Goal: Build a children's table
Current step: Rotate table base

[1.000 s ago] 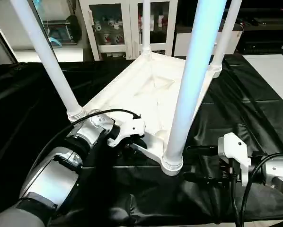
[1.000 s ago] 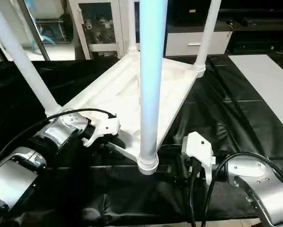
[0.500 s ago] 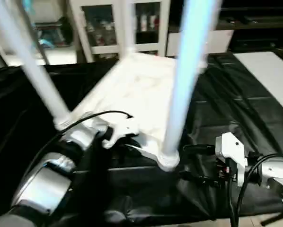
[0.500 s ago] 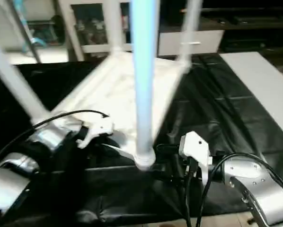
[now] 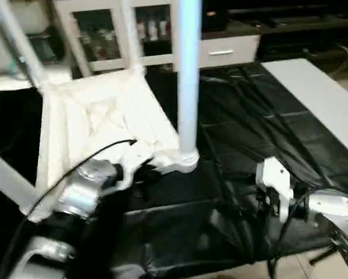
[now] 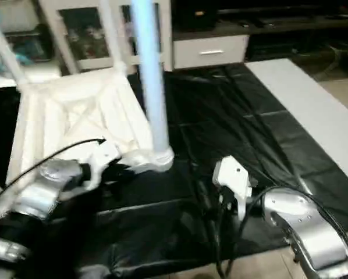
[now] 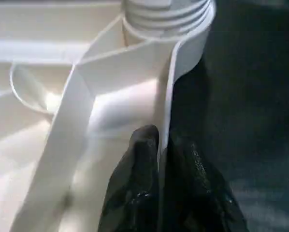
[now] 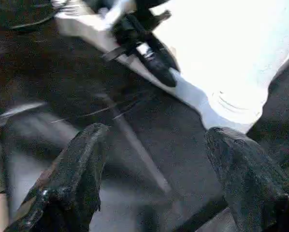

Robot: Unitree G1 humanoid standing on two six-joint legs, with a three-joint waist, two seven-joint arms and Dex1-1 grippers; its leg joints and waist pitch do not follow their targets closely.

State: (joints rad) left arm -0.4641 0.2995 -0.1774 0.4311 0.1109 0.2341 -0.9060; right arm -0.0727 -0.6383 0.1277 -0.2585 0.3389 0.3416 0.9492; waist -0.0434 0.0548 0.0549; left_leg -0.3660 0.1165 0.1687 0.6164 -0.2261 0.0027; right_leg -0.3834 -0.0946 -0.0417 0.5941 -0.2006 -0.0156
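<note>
The children's table lies upside down on the black-draped work table, its ribbed white top (image 5: 92,116) facing up and its white tubular legs standing in the corner sockets. The nearest leg (image 5: 188,75) rises from the front corner socket (image 7: 166,14). My left gripper (image 7: 161,137) is shut on the top's thin rim just beside that socket, one black finger (image 7: 139,159) on the inner face. My right gripper (image 8: 156,133) hangs open over the black cloth, to the right of that corner and apart from it, with nothing between its fingers.
Wrinkled black cloth (image 5: 249,116) covers the work table in front of and to the right of the white top. A white flat surface (image 5: 313,99) lies at the far right. A glass-door cabinet (image 5: 104,29) and a low white drawer unit (image 5: 226,52) stand behind.
The whole view has shifted. Beyond that, the table's front corner has swung left and away from my right gripper, with my left gripper still shut on the rim. The right gripper stays open.
</note>
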